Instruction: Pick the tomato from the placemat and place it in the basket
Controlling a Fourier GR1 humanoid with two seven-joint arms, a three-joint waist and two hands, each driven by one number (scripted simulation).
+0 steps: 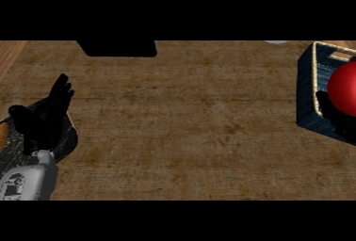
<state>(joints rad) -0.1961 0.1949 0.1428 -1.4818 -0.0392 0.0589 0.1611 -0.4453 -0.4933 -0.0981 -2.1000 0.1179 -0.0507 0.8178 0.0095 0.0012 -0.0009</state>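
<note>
While it is gripped by the curled fingers of the right hand (334, 115), the tomato (344, 89) is held over the basket (308, 89) at the surface's (188, 122) right edge. At far left, the left hand (45, 113) is seen open, fingers up, above the placemat (66, 141).

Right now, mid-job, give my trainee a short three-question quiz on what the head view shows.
1. True or false: the tomato lies on the placemat.
2. Which robot hand is at the basket? A) left B) right
3. Fill in: the left robot hand rests open over the ____.

Key:
1. False; it is at the basket, by the right robot hand.
2. B
3. placemat
</note>
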